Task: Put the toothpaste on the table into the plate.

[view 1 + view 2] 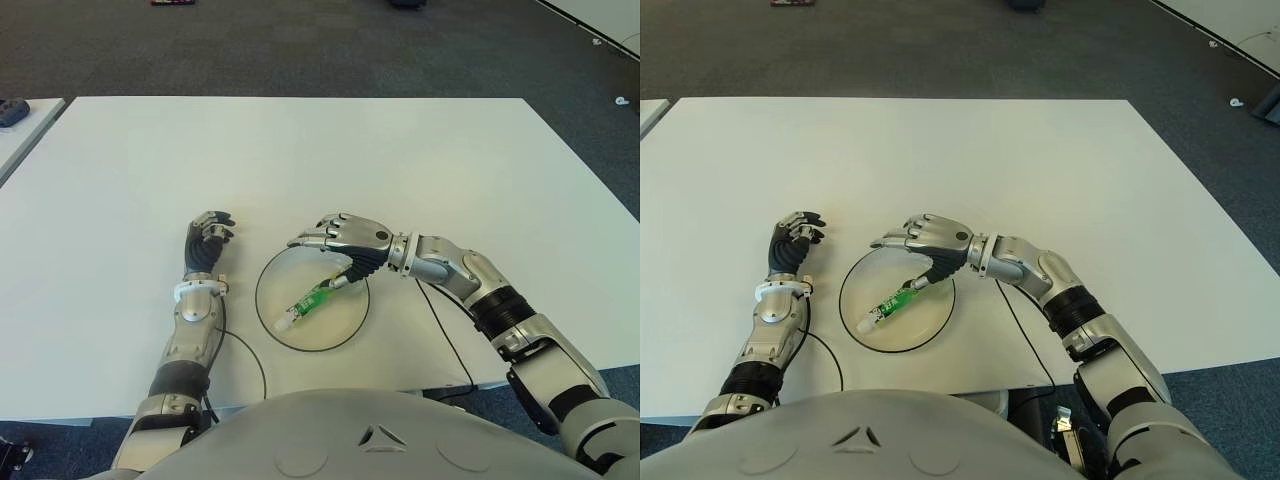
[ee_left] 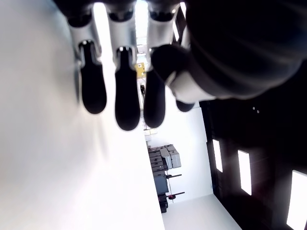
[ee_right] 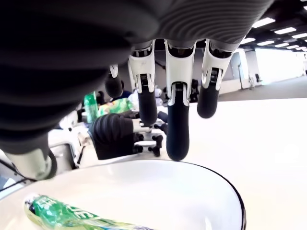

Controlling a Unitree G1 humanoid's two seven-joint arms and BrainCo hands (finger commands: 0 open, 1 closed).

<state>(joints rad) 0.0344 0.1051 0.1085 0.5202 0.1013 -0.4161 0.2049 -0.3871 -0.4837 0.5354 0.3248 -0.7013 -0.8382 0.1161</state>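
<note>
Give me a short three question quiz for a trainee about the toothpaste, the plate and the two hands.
1. True or false: the toothpaste lies inside the plate.
2. Which hand is over the plate?
A. left hand
B. right hand
3. Fill in: the right hand's fingers are spread and hold ____.

Key:
1. True; the tube is within the dark rim.
2. B; the left hand shows on the white table, left of the plate.
3. Nothing; the tube lies below the palm, apparently released.

One toothpaste (image 1: 312, 300), one plate (image 1: 273, 335)
</note>
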